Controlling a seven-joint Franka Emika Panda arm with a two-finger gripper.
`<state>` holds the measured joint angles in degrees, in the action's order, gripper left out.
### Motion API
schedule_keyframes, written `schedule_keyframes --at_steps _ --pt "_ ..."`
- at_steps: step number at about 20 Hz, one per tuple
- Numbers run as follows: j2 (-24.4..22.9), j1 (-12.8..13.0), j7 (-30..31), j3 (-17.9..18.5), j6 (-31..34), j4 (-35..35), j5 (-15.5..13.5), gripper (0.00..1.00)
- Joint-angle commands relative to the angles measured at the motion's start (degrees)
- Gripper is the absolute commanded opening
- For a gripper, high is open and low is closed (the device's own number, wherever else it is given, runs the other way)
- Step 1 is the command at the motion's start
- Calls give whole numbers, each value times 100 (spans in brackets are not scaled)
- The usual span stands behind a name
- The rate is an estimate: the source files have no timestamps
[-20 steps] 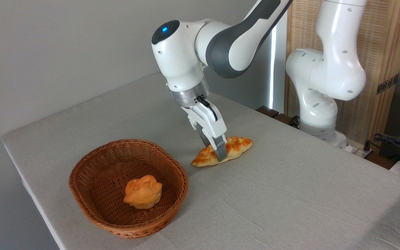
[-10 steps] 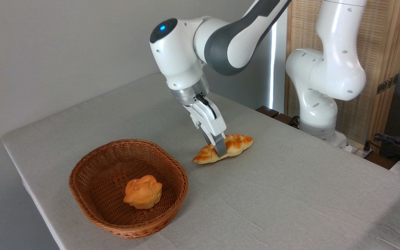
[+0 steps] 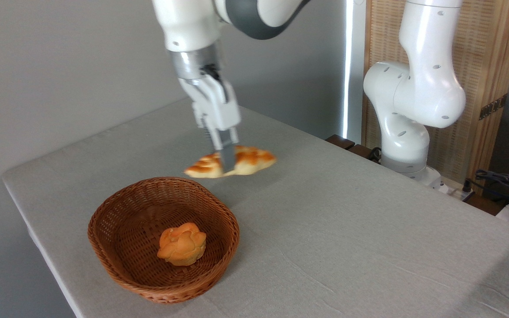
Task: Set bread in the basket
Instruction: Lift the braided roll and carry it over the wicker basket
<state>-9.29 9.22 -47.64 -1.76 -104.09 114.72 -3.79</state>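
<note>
You can see the gripper [image 3: 227, 162] pinching the bread [image 3: 231, 161] around its middle. Its two fingers [image 3: 227, 154] are squeezed in close, with only the loaf between them. You see just the front finger well; the other one is hidden behind the bread.

The bread is up in the air. It does not touch the table [image 3: 347, 229]. It looks a bit blurry. It lies almost flat, with one pointed end toward the basket [image 3: 122, 265] side and the other end pointing away to the right.

Look at the basket as your marker. The bread hangs just past the basket's far rim, a little to the right of it. It is not over the middle of the basket. It is near the basket but not touching it.

Inside the basket you see a small round orange bun [image 3: 181, 243]. It sits on the bottom, close to the middle.

The white arm [image 3: 192, 26] comes down from the top of the picture, above the far side of the basket.
</note>
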Motion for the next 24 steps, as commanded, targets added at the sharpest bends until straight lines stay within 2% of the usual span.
schedule_keyframes --at_steps 1,5,10,13,14,15,16,17,24 --pt "717 1 -26 123 -1075 -451 -429 36" --pt "946 1 141 123 -2070 -459 -675 40" --pt "1166 1 132 44 -2361 -451 -667 52" --pt "1306 1 149 -96 -2432 -442 -676 75" --pt "1359 1 150 -105 -2458 -442 -685 75" --pt "1368 1 158 -123 -2537 -442 -685 82" --pt "1386 1 158 -140 -2546 -433 -676 97" --pt "1394 1 150 -140 -2546 -433 -685 100" --pt "1403 1 123 -140 -2529 -433 -685 100"
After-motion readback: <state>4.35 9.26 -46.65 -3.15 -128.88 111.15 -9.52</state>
